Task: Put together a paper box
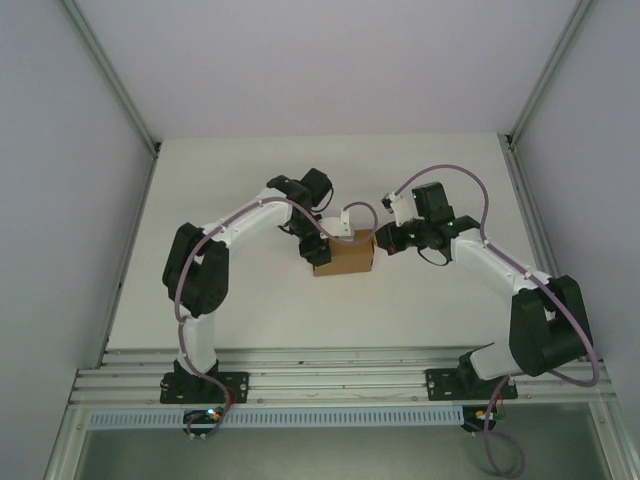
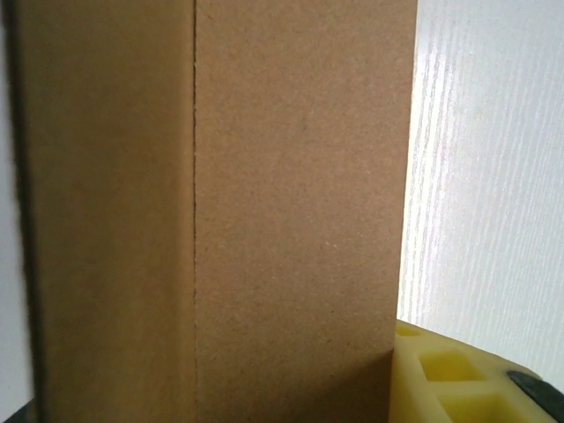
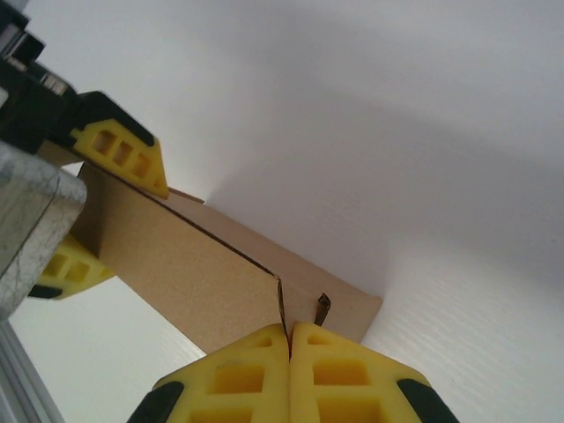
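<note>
White worktop (image 1: 250,180) lies under the paper box (image 1: 344,254), which sits mid-table between both arms. The left claw (image 1: 318,246) is clamped across one end, and the right claw (image 3: 289,333) is pressed together at the opposite edge. A tug there could tear a flap or twist the box loose. Its inside is hidden.

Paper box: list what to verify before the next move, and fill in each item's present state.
1. Left claw clamped across one end of the paper box: ok.
2. Right claw shut, pads pressed together at the box's other end: ok.
3. Flap caught between the right claw's pads: cannot tell.
4. Small tab beside the right claw tucked in: not ok, it sticks out.
5. Box resting flat on the table: cannot tell.
</note>
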Available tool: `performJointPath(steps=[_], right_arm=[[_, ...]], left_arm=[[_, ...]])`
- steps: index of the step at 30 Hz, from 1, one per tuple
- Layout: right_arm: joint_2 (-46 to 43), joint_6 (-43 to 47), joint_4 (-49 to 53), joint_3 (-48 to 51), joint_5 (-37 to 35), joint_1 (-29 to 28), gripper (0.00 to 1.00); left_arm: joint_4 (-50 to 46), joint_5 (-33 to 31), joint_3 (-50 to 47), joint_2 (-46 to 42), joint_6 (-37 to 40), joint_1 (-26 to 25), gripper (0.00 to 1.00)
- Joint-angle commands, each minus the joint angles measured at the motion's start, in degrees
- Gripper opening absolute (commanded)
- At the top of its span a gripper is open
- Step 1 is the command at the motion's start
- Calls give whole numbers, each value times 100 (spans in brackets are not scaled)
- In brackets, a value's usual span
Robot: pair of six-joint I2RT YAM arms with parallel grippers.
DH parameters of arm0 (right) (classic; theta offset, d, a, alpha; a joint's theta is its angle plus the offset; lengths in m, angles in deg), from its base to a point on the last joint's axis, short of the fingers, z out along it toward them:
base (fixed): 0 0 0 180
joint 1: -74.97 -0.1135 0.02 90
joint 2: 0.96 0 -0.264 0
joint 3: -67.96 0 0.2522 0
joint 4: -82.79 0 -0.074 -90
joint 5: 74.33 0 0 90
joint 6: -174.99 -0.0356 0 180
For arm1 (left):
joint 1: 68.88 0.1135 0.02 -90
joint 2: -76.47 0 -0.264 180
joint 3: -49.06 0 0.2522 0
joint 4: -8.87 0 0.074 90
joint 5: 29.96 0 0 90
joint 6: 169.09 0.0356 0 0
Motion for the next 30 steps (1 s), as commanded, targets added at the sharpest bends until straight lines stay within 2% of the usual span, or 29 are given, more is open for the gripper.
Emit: performJointPath(steps=[1,4,9,18,26,30], right_arm=[[-142,-967,22,-104,-252,-321,0],[-468,-1388,-382,191,-566,-451,0],[-687,-940,-1347,1037,-780,-534,0],[-609,-787,-1929,1722,-1007,-630,0],[-1019,-521,-2748,2727,-1801,-1070,0],[-1233,-458,-2670,2950,-2145,-1085,0]], left_arm=[[521,-103,140,120,-289,-113,40],[656,-74,138,141,-348,-130,40],[776,7,148,186,-360,-127,40],[776,58,220,241,-401,-134,42],[758,34,219,246,-466,-143,44],[710,-5,246,229,-432,-143,45]])
